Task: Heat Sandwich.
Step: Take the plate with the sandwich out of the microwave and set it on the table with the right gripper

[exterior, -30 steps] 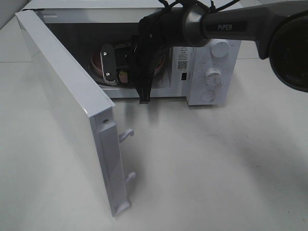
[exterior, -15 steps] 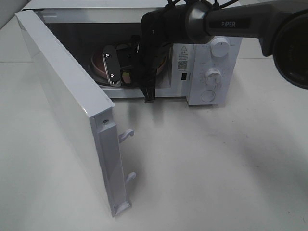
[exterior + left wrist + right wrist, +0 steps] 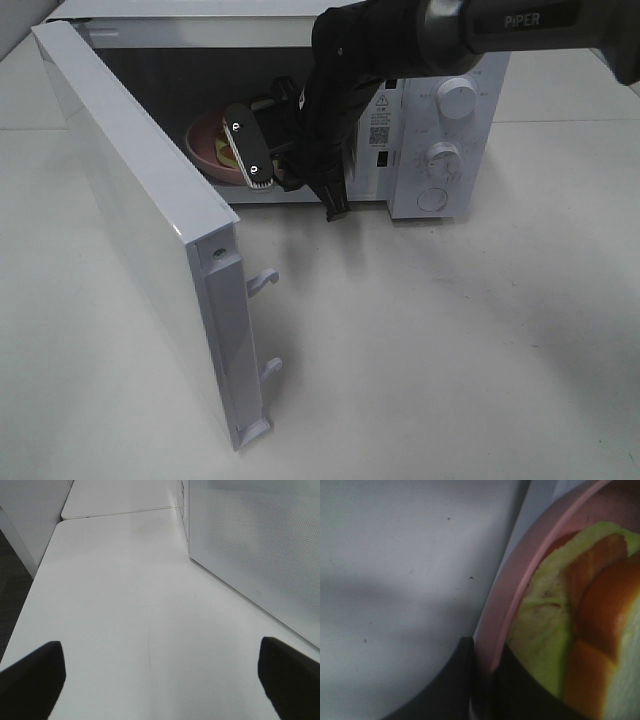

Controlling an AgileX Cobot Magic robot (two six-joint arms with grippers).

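Note:
The sandwich (image 3: 555,630), with green lettuce and orange-brown filling, lies on a round pink plate (image 3: 520,575). My right gripper (image 3: 487,655) is shut on the plate's rim, one dark finger (image 3: 462,675) outside it and one inside. From the high camera, the right gripper (image 3: 250,158) and the pink plate (image 3: 205,140) are in the open cavity of the white microwave (image 3: 440,120), near its front. The arm hides most of the sandwich there. My left gripper (image 3: 160,680) hovers open over bare white table, with nothing between its fingers.
The microwave door (image 3: 140,210) swings far out to the front left, with two latch hooks (image 3: 262,280) on its edge. Two knobs (image 3: 457,98) sit on the right panel. The door's perforated face (image 3: 260,545) is close beside the left gripper.
The right arm has shifted right and toward the microwave's front, carrying the plate with it. The plate now shows at the cavity's front left. The left gripper stays open.

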